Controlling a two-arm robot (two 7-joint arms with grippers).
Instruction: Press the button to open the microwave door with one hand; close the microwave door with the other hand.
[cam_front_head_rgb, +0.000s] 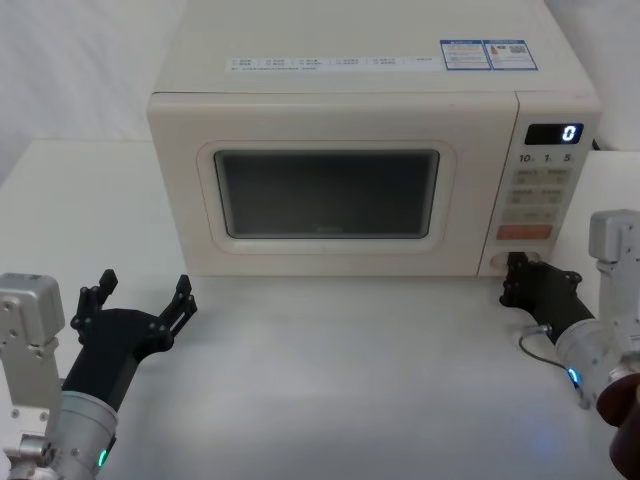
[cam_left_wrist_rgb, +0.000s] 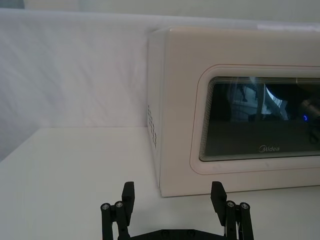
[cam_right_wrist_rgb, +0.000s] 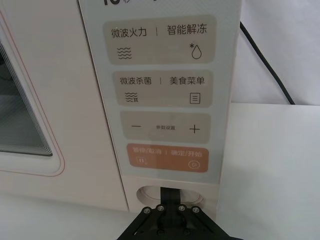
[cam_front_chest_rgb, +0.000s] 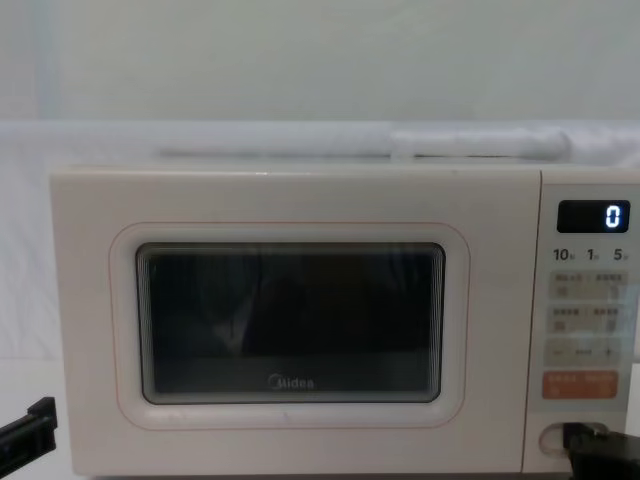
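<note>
While the right end effector (cam_front_head_rgb: 517, 272), fingers together, touches the button (cam_right_wrist_rgb: 150, 193), the microwave door (cam_front_head_rgb: 325, 190) sits shut.

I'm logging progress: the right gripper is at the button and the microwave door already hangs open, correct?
Not quite. The right gripper is at the button, but the microwave door is shut, flush with the panel in the chest view.

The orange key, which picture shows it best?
The right wrist view: the orange key is close, its symbols clear, just above the right claw. The head and chest views show it small; the left wrist view looks at the door.
</note>
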